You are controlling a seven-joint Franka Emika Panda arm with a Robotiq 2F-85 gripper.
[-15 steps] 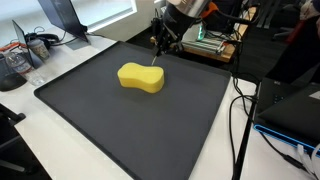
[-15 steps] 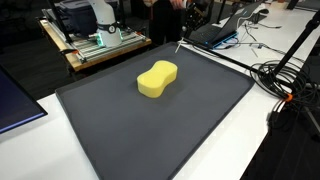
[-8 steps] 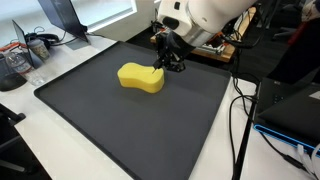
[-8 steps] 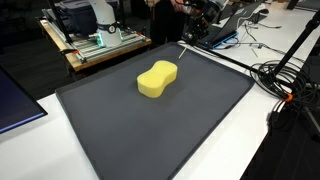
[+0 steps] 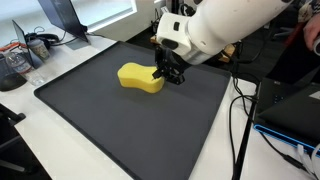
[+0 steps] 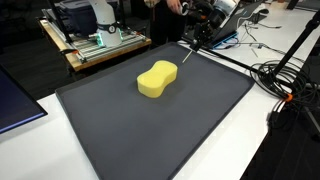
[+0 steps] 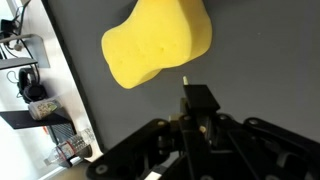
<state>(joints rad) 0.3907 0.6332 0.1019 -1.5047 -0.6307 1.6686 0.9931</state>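
Note:
A yellow, peanut-shaped sponge (image 5: pixel 138 77) lies on the dark grey mat (image 5: pixel 120 125) towards its far side; it shows in both exterior views (image 6: pixel 157 79). My gripper (image 5: pixel 168 76) hangs low, just beside one end of the sponge. In the wrist view the fingers (image 7: pixel 197 97) are pressed together, and the sponge (image 7: pixel 158 40) lies just beyond them. A thin pale stick (image 6: pixel 185 54) pokes out from between the fingertips. Only its tip (image 7: pixel 184 80) shows in the wrist view.
The mat (image 6: pixel 150 135) covers most of a white table. Headphones and clutter (image 5: pixel 25 50) sit at one corner. Black cables (image 6: pixel 290 85) and a laptop (image 6: pixel 215 32) lie past the mat's edges. A cart with equipment (image 6: pixel 95 35) stands behind.
The arm has swung in over the mat. My gripper has come from the mat's far edge down to the end of the sponge. The sponge has not moved.

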